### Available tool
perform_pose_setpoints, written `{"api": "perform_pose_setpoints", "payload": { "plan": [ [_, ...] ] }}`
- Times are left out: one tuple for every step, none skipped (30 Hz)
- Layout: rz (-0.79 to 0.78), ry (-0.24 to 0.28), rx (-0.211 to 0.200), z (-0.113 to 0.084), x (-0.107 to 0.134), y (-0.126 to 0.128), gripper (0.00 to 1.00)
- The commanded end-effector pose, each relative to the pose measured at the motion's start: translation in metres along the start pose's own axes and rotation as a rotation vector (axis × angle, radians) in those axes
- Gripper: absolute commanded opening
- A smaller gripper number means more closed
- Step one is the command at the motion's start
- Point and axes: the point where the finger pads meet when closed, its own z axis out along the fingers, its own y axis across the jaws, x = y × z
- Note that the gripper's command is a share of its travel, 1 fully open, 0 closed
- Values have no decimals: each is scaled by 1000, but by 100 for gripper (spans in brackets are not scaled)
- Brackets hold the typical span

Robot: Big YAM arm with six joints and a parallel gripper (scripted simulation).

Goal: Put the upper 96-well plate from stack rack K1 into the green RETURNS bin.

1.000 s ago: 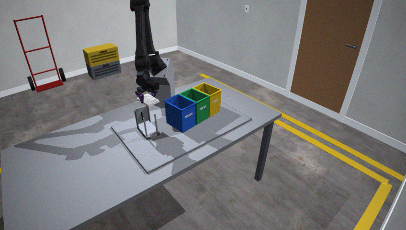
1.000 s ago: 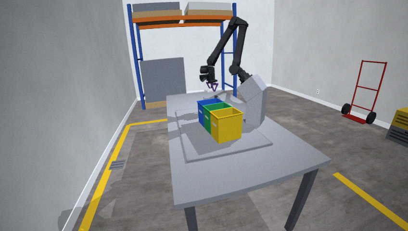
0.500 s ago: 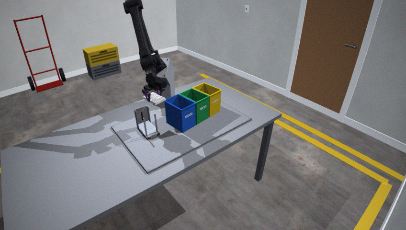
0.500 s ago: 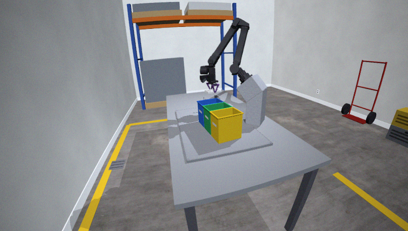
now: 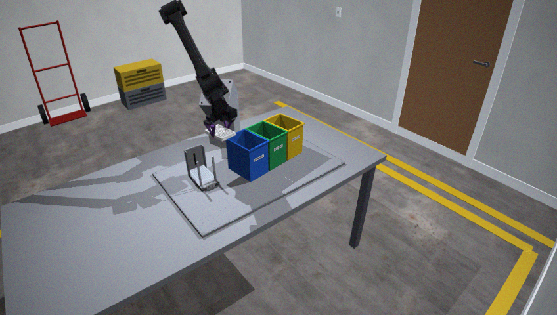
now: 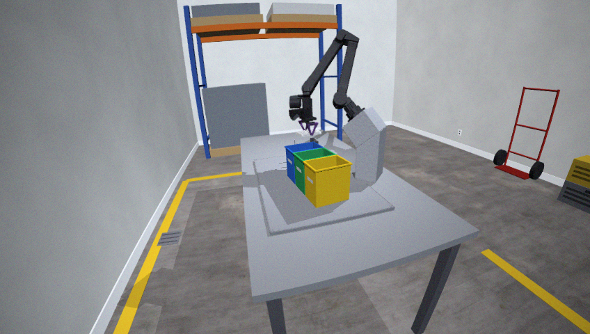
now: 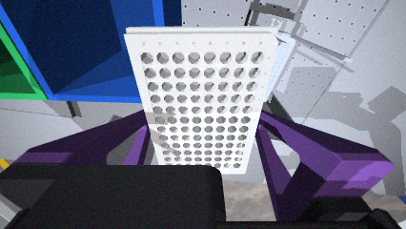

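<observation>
My gripper [image 5: 220, 130] [image 6: 308, 129] [image 7: 202, 114] is shut on the white 96-well plate [image 5: 224, 134] [image 7: 202, 91], with purple fingers on its two long sides. It holds the plate level in the air, just behind the blue bin [image 5: 247, 153] [image 6: 303, 147] [image 7: 71, 48] and above its rim height. The green bin [image 5: 274, 141] [image 6: 318, 154] [image 7: 11, 72] stands in the middle of the row and the yellow bin [image 5: 291, 132] [image 6: 329, 181] at its far end. All three are upright. Rack K1 [image 5: 200, 168] stands on the mat with the lower plate [image 5: 205, 178] in it.
The bins and rack stand on a grey perforated mat [image 5: 219, 210] [image 6: 289, 207] on the table [image 5: 78, 253]. The arm's grey pedestal [image 5: 235, 95] [image 6: 366, 145] stands close behind the bins. The bins touch side by side.
</observation>
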Motion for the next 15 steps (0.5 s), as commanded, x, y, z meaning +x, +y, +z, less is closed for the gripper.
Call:
{"api": "perform_pose_setpoints", "payload": {
  "plan": [
    [44, -25, 0, -2, -16, 8, 0],
    [42, -21, -2, -1, -15, 13, 0],
    [39, -16, -4, 0, -13, 18, 0],
    [38, -12, -6, 1, -12, 23, 0],
    [39, -16, -4, 0, -15, 25, 0],
    [43, -23, -2, -2, -20, 26, 0],
    [45, -27, 0, -2, -23, 28, 0],
    [45, -26, -1, -2, -23, 31, 0],
    [45, -26, -1, -2, -23, 31, 0],
    [45, -26, -1, -2, -23, 31, 0],
    [44, -24, -2, -2, -24, 35, 0],
    [43, -23, -2, -2, -24, 39, 0],
    [44, -24, -2, -2, -25, 42, 0],
    [44, -24, -2, -2, -27, 45, 0],
    [45, -26, -2, -2, -29, 48, 0]
  ]
}}
